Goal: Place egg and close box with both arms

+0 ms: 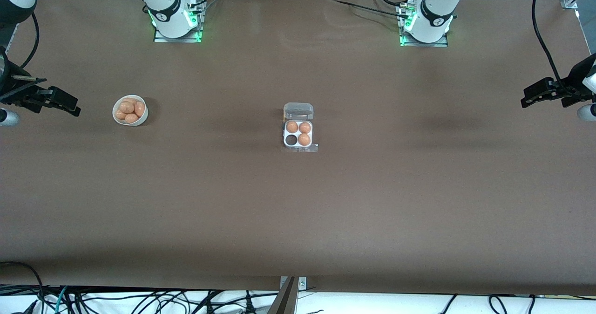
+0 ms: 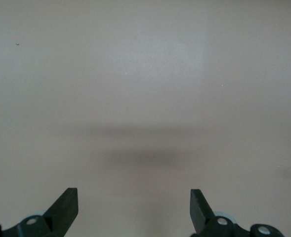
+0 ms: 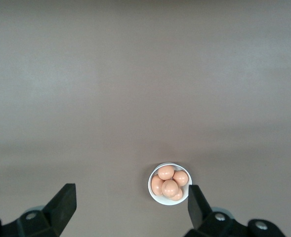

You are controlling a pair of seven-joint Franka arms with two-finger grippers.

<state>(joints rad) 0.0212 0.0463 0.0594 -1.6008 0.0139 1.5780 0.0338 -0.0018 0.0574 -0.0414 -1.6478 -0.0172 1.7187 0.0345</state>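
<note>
The box is a white four-cell tray [image 1: 298, 146] at the table's middle, with its clear lid [image 1: 298, 111] lying open on the side farther from the front camera. Three brown eggs [image 1: 304, 139] fill three cells; one cell [image 1: 291, 139] is empty. A round white bowl [image 1: 135, 122] with several eggs [image 1: 127, 107] stands toward the right arm's end. My right gripper [image 1: 73, 106] is open and empty, high above the table near the bowl; the right wrist view shows the gripper [image 3: 130, 195] and the bowl [image 3: 167, 201]. My left gripper [image 1: 525, 97] is open and empty over bare table [image 2: 134, 197].
The arm bases [image 1: 177, 20] [image 1: 426, 25] stand along the table edge farthest from the front camera. Cables [image 1: 139, 300] hang at the nearest edge. The brown tabletop [image 1: 298, 221] spreads wide around the box.
</note>
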